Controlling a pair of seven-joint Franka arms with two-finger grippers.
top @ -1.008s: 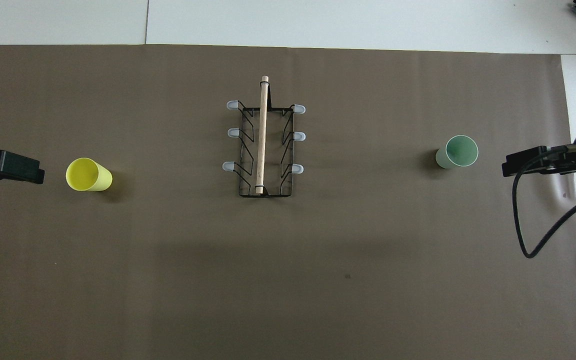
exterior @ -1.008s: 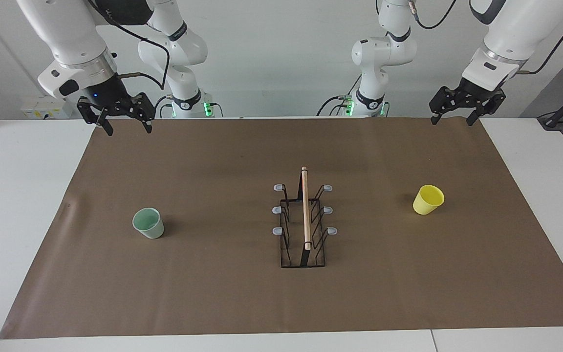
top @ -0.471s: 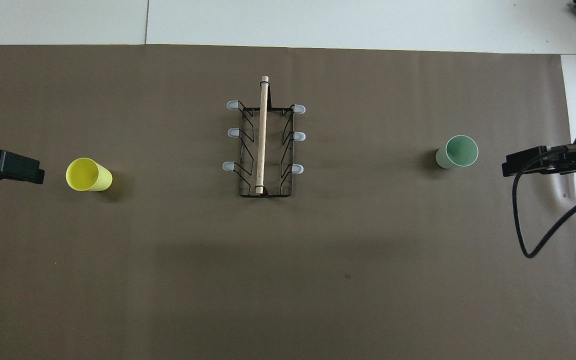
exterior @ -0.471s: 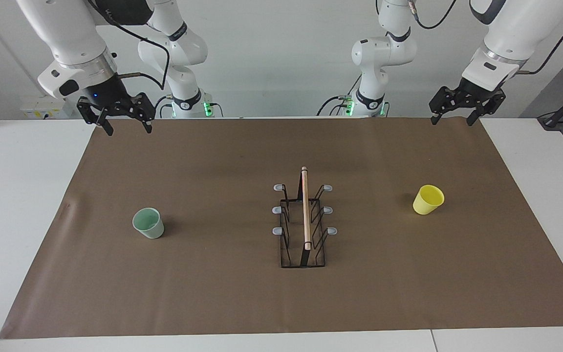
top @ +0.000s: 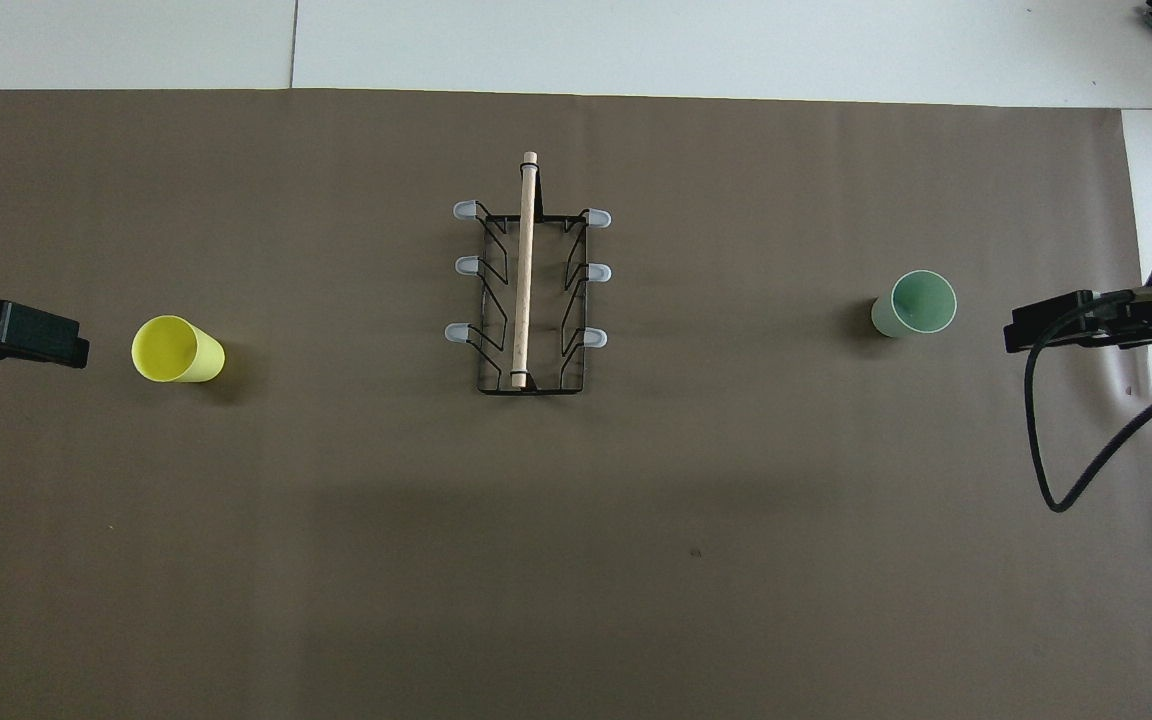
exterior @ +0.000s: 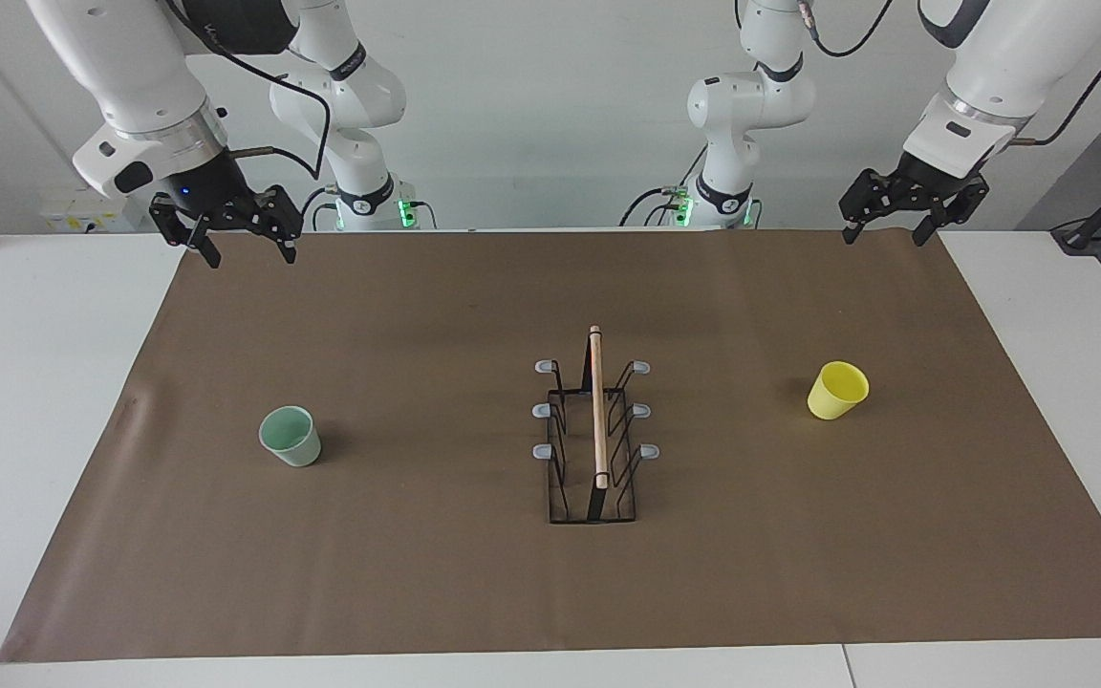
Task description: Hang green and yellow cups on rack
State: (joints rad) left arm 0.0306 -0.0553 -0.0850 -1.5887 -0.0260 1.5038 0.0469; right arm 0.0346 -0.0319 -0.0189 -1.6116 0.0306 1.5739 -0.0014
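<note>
A pale green cup [exterior: 290, 436] [top: 916, 303] stands mouth up on the brown mat, toward the right arm's end of the table. A yellow cup [exterior: 837, 389] [top: 176, 349] stands mouth up toward the left arm's end. Between them sits the black wire rack [exterior: 596, 430] [top: 526, 290] with a wooden rod along its top and grey-tipped prongs on both sides, all bare. My right gripper [exterior: 252, 258] hangs open and empty over the mat's right end. My left gripper [exterior: 883, 239] hangs open and empty over the mat's left end.
The brown mat [exterior: 417, 573] covers most of the white table [exterior: 34, 382]. A black cable [top: 1046, 450] loops down from the right arm's wrist over the mat. Both arm bases stand at the table's robot end.
The right arm's wrist has shifted very slightly. The left arm, both cups and the rack have not moved.
</note>
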